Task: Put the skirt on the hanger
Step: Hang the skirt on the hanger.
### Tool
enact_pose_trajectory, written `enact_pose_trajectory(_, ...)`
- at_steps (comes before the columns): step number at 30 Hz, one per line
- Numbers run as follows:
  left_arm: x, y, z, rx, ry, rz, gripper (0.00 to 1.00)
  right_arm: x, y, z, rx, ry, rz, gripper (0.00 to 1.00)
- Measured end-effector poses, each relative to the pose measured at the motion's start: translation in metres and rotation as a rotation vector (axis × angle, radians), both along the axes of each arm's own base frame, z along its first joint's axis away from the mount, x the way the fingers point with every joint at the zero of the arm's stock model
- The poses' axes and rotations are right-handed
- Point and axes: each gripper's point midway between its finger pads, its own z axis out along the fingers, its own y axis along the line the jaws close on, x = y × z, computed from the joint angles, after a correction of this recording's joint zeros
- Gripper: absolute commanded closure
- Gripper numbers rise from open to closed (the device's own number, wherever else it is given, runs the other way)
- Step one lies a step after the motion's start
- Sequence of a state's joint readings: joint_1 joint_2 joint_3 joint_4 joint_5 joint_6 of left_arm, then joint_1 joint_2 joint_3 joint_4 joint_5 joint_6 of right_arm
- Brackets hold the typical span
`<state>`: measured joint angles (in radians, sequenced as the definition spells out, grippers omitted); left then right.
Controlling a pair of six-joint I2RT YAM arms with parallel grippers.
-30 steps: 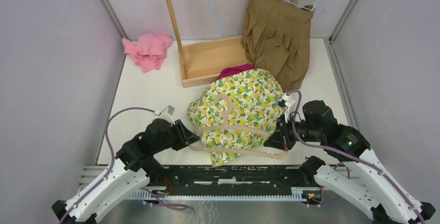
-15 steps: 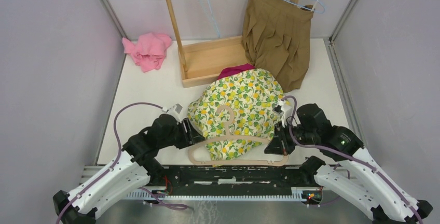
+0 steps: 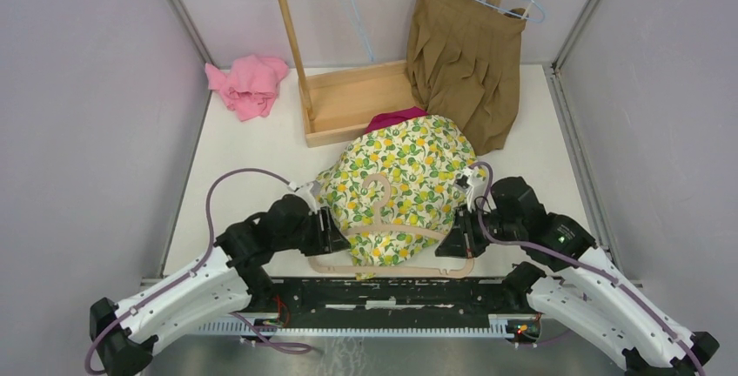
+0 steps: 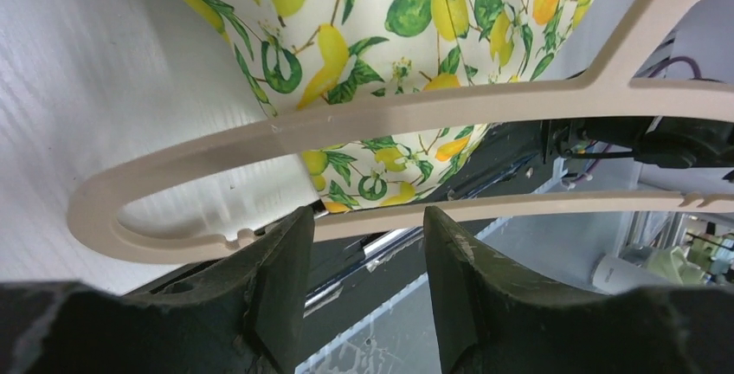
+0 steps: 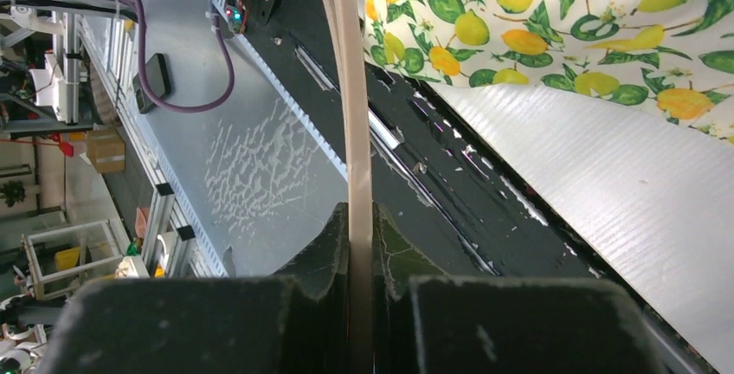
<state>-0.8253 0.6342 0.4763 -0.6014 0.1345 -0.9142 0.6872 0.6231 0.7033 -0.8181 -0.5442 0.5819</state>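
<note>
Closest to me, the right arm's fingers point(image 3: 456, 242) are clamped on the right end of the beige plastic hanger point(image 3: 396, 270), which I take to be an anchor so the frame cannot slide. The left arm's fingers point(image 3: 333, 235) stand apart at a middling width at the hanger's left end, gripping nothing. To my eye that leaves them free to take either the frame or the cloth.

The hanger is held up above the near edge of the white bench point(image 3: 244, 158), with its hook and upper arm held above the lemon-and-lime print skirt point(image 3: 409, 167). The skirt sits crumpled at the middle of the bench and is not hung yet. A magenta cloth point(image 3: 396, 117) peeps out from under its far side.

From overhead, both pairs of fingers show beyond their own wrists. The left wrist camera settles it: two dark fingertips with a clear gap, the hanger's lower bar crossing just at them, and printed cloth showing behind the upper arm. The right wrist camera shows the bar edge-on, pinched tight.

Only the overhead view shows the far end. There stands a wooden rack with a tray base point(image 3: 357, 97), and a brown pleated skirt point(image 3: 461, 54) hangs on a blue wire hanger. A pink cloth point(image 3: 250, 84) lies at far left.
</note>
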Motion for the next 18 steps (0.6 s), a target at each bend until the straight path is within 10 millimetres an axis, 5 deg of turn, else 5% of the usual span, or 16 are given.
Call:
enact_pose_trajectory(11,-0.007,-0.005,-0.019,0.129,-0.047,-0.047,0.45,0.006,0.007,0.008,0.038,-0.013,-0.010,0.99)
enact_pose_trajectory(18,0.009,0.012,-0.043,0.207,-0.125,0.106,0.42,0.003,0.007,0.009,0.049,-0.011,0.002,0.99)
